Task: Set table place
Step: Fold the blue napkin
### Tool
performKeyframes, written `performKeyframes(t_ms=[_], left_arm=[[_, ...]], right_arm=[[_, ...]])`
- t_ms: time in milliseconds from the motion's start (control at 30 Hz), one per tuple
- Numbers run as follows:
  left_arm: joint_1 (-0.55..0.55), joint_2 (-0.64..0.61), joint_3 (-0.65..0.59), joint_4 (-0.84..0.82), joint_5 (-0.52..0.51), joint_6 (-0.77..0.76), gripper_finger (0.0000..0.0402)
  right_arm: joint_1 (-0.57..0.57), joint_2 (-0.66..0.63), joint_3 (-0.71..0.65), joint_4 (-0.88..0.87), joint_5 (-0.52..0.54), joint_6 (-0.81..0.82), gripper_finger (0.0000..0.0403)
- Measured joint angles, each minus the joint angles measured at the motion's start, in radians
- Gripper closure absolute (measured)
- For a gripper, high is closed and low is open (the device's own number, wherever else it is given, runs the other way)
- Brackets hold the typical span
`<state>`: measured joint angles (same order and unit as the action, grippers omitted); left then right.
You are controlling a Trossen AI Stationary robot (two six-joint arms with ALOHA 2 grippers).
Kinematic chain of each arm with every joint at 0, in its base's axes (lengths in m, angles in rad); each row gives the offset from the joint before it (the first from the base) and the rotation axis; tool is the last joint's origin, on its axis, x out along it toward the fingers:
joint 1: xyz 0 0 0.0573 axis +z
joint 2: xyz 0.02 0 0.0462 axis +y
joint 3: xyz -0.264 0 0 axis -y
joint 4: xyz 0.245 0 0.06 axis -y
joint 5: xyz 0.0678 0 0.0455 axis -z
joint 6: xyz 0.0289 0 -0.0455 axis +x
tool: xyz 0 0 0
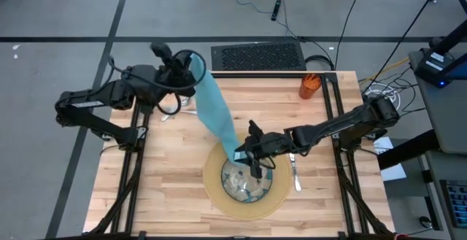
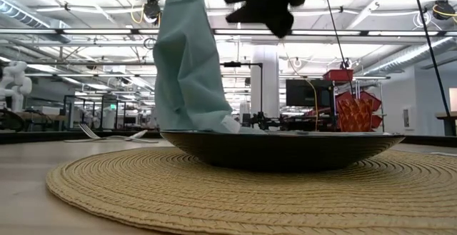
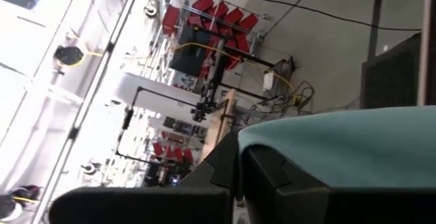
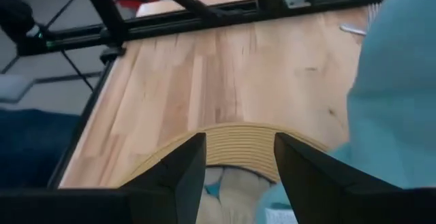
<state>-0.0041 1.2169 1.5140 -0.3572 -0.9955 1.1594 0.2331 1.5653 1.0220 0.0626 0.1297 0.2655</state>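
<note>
Woven tan mat [image 2: 178,192] fills your low view's foreground, one dark bowl [image 2: 282,149] resting on it. Behind, the single teal napkin [image 2: 187,63] hangs tall, its lower end draped into the bowl. Your left gripper [image 1: 191,68] is pinching the napkin's top, raised over the table's [image 1: 146,196] far-left part; your right gripper [image 1: 254,168] hovers spread over the bowl, touching nothing. You look to be mid-way through lifting the napkin clear; next, close your right gripper on its hanging lower part while the left still holds the top up. Farther off, count one utensil [image 1: 295,173] right of the mat, silverware [image 1: 169,114] I can't count near the left arm, and one orange cup [image 1: 309,85] at the far-right corner.
</note>
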Motion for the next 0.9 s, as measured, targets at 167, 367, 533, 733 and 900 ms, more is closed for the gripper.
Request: performKeyframes(t_ms=[167, 367, 533, 733, 900], left_arm=[[0.004, 0.091, 0.128, -0.006, -0.039, 0.084, 0.0401], [-0.002, 0.182, 0.284, -0.027, -0.05, 0.114, 0.0402], [-0.008, 0.237, 0.376, -0.054, -0.072, 0.14, 0.0402], [-0.011, 0.28, 0.435, -0.05, -0.141, 0.21, 0.0402], [-0.017, 0.287, 0.442, -0.053, -0.155, 0.217, 0.0402]], right_arm=[[-0.005, 0.029, -0.023, 0.127, -0.051, -0.02, 0.0238], [-0.019, 0.098, -0.005, 0.236, -0.063, -0.07, 0.0238], [-0.052, 0.188, 0.027, 0.335, -0.157, -0.081, 0.0238], [-0.063, 0.305, 0.147, 0.35, -0.191, -0.15, 0.0239], [-0.071, 0.349, 0.227, 0.129, -0.055, -0.197, 0.0241]])
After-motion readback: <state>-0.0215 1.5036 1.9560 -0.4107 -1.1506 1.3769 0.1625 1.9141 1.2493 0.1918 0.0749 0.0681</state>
